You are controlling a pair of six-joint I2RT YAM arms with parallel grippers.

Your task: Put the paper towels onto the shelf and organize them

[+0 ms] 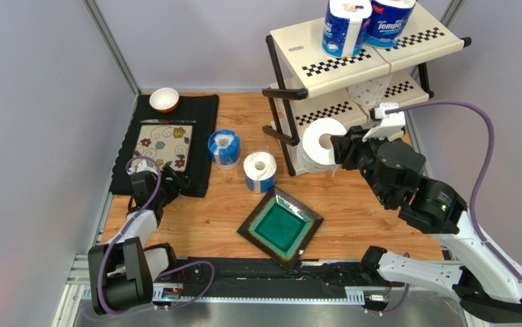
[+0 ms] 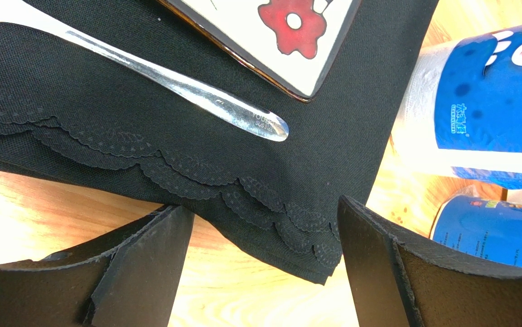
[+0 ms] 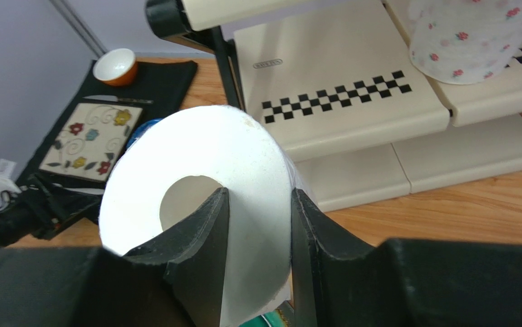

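- Evidently the right claw (image 3: 258, 204) was clamped on a plain white roll (image 3: 195, 157), with one finger through the hollow core and the other outside the wall.
- That roll hung just in front of the shelf (image 1: 304, 51), near its lower tiers and black corner post.
- The left claw (image 2: 260, 208) stood apart over the edge of the black placemat (image 2: 73, 82), gripping nothing.
- Two Tempo rolls (image 1: 344, 27) sat on the top tier and a flower-printed roll (image 1: 369, 88) on the middle one. Two blue-wrapped rolls (image 1: 224, 148) waited on the surface (image 1: 202, 218).
- Soft paper pinched by one wall might squash or pivot, so the roll could tilt and catch the post.
- Pushed too far, it might knock the flower-printed roll.
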